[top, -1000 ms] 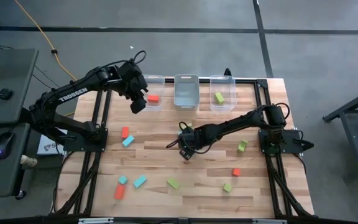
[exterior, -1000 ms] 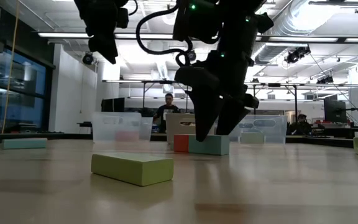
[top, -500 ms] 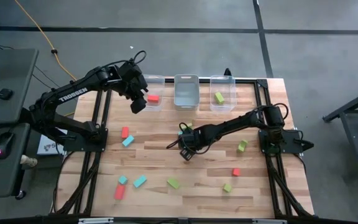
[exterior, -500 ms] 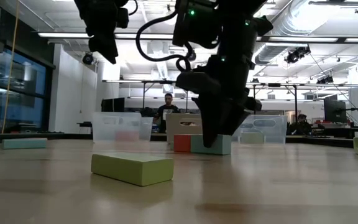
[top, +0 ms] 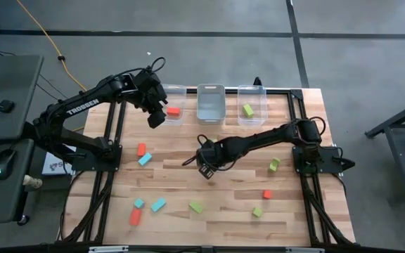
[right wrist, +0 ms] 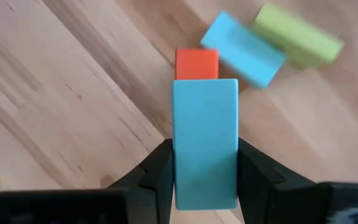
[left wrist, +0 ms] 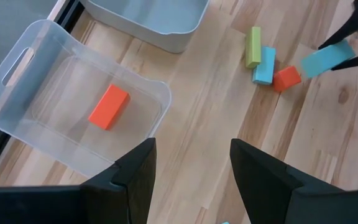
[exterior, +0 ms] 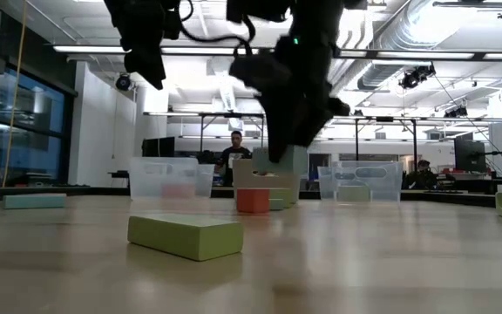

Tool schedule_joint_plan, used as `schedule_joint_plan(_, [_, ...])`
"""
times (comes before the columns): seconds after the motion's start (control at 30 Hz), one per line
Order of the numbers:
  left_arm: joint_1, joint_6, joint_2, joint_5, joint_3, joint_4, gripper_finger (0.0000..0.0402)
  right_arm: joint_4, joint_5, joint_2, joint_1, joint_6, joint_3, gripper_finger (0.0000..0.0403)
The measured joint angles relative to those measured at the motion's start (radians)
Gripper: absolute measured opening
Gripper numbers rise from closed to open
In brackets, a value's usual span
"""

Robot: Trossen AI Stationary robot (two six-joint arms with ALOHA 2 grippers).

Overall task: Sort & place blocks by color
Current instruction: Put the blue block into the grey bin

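My right gripper (top: 204, 169) hangs over the middle of the table, shut on a light blue block (right wrist: 205, 137), which also shows in the low view (exterior: 279, 161). Just below it, a red cube (right wrist: 196, 64), a blue bar (right wrist: 243, 57) and a green bar (right wrist: 298, 35) lie flat on the table. My left gripper (left wrist: 191, 168) stands open and holding nothing, high over the near edge of the left clear bin (top: 173, 104). A red block (left wrist: 109, 106) lies in that bin. Several more blocks lie scattered, such as a green one (top: 196, 207). My right gripper pinches the light blue block's two long sides (right wrist: 180, 168) between its two fingers (right wrist: 157, 177), toward one end of the block. The fingers come from above, pointing steeply down. The block is lifted clear of the table and sits about level.
The middle bin (top: 211, 103) and the right bin (top: 252, 105), which has a green block in it, stand along the far edge. Loose blocks lie at the left (top: 141, 149), near left (top: 134, 216) and near right (top: 266, 195). Bare wood lies between them.
My right gripper has shut on the light blue block, which lay on the table beside the red cube. It has then risen with the block, carrying it clear of the table and a little toward the table's left edge. The red cube has stayed in place.
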Motion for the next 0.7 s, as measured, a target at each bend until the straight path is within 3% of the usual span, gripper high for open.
schedule_joint_plan(0.37, [0.000, 0.001, 0.000, 0.000, 0.000, 0.000, 0.0184, -0.192, 0.107, -0.001, -0.070, -0.109, 0.242, 0.0111])
schedule_joint_plan(0.7, [0.000, 0.000, 0.000, 0.000, 0.000, -0.001, 0.0184, -0.245, 0.153, -0.002, -0.232, -0.308, 0.390, 0.0111])
